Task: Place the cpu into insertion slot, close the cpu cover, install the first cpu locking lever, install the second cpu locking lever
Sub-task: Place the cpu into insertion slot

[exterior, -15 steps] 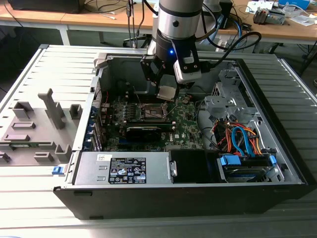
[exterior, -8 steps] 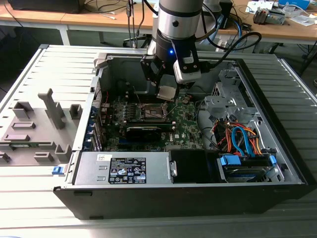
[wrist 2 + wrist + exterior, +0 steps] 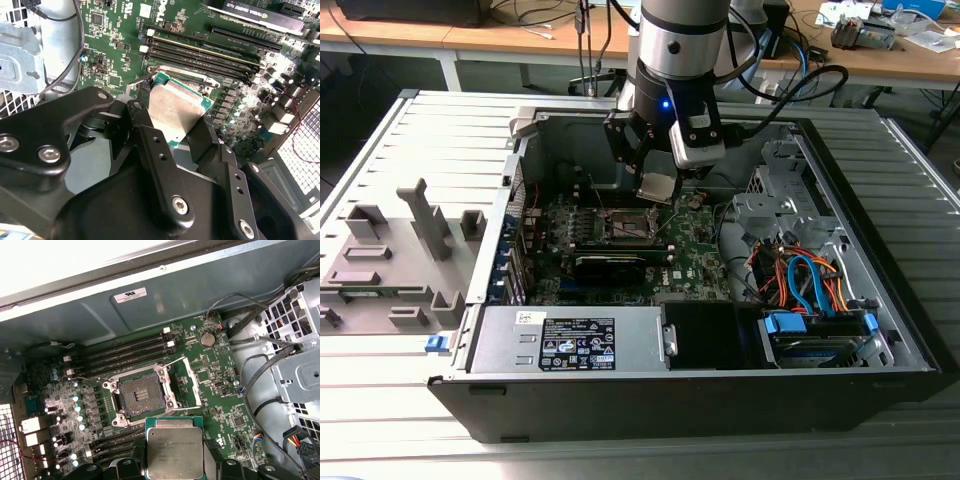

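Note:
My gripper (image 3: pixel 658 180) is shut on the cpu (image 3: pixel 657 187), a flat square silvery chip held by two opposite edges. It hangs in the air inside the open computer case, just off the exterior view's right side of the insertion slot (image 3: pixel 625 226). In the first wrist view the cpu (image 3: pixel 175 447) shows its metal face, and the insertion slot (image 3: pixel 140 397) lies bare with a dark centre. The cpu cover (image 3: pixel 193 384) stands swung open beside the slot, and thin wire levers (image 3: pixel 172 361) stick out from it. In the second wrist view the black fingers (image 3: pixel 145 132) clamp the cpu (image 3: pixel 175 107).
A long black card (image 3: pixel 610 265) sits just in front of the slot and memory slots (image 3: pixel 130 352) lie behind it. The case's back wall (image 3: pixel 150 315), a drive cage with coloured cables (image 3: pixel 810 285) and a power supply (image 3: pixel 570 340) hem the board in. Grey fixtures (image 3: pixel 390 260) stand on the table.

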Available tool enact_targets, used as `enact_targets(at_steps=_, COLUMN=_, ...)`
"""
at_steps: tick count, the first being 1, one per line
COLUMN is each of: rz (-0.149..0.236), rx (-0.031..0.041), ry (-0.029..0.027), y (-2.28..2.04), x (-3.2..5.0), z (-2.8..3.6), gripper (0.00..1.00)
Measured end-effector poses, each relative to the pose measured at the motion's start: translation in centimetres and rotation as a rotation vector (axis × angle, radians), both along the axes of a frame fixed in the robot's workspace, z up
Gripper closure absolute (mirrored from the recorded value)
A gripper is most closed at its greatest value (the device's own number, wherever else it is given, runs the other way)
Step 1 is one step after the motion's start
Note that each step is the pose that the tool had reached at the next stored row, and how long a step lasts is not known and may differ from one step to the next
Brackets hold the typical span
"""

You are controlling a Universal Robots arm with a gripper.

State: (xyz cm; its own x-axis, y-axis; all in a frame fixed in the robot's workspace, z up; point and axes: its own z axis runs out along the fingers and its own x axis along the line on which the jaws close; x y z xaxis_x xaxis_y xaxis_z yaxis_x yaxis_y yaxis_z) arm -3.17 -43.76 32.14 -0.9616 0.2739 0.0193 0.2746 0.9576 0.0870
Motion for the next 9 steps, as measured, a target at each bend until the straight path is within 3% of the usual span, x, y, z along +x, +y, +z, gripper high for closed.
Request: enact_targets(at_steps=9, rz=-0.01, rx=0.0001, ry=0.0, y=0.0, x=0.0, z=0.0, gripper=0.45)
